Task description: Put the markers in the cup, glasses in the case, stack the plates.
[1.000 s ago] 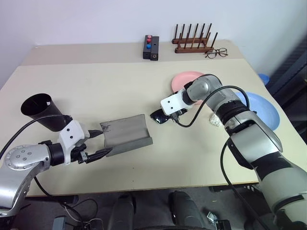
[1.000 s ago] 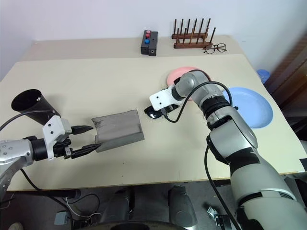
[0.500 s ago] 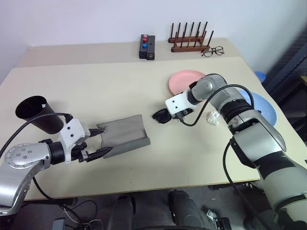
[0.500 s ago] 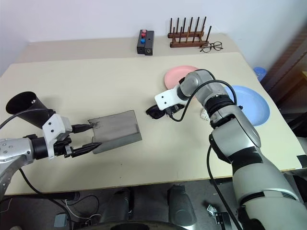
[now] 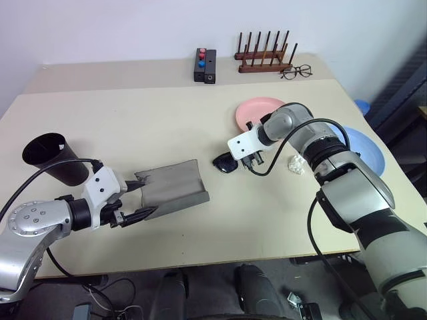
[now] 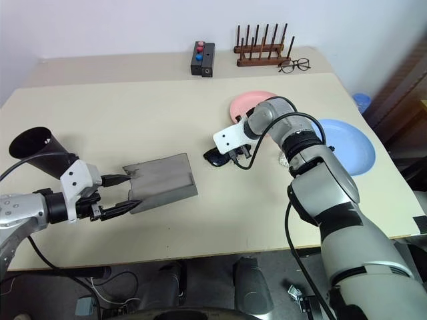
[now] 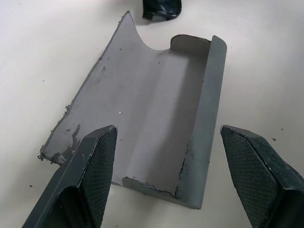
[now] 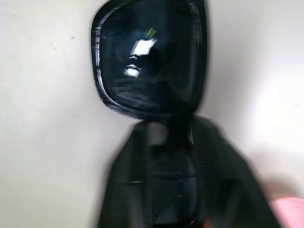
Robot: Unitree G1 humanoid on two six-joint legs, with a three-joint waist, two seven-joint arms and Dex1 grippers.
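The black glasses (image 5: 223, 164) lie on the table in front of the pink plate (image 5: 257, 111). My right gripper (image 5: 237, 161) is closing on the glasses; the right wrist view has one dark lens (image 8: 149, 57) close up. The grey case (image 5: 175, 183) lies open to the left of the glasses. My left gripper (image 5: 140, 198) is open, one finger (image 7: 90, 175) on each side of the case's (image 7: 156, 95) near end. The black cup (image 5: 52, 158) stands upright at the far left. The blue plate (image 5: 365, 150) sits at the right edge. The markers are out of view.
A crumpled white scrap (image 5: 293, 165) lies between the two plates. On the far table stand a wooden rack (image 5: 267, 60), thin-framed spectacles (image 5: 298, 71) and a black box (image 5: 205, 65) with red and blue buttons.
My right gripper is closing on the glasses, which stay in place on the table. The head camera has shifted a little. My left arm has kept still.
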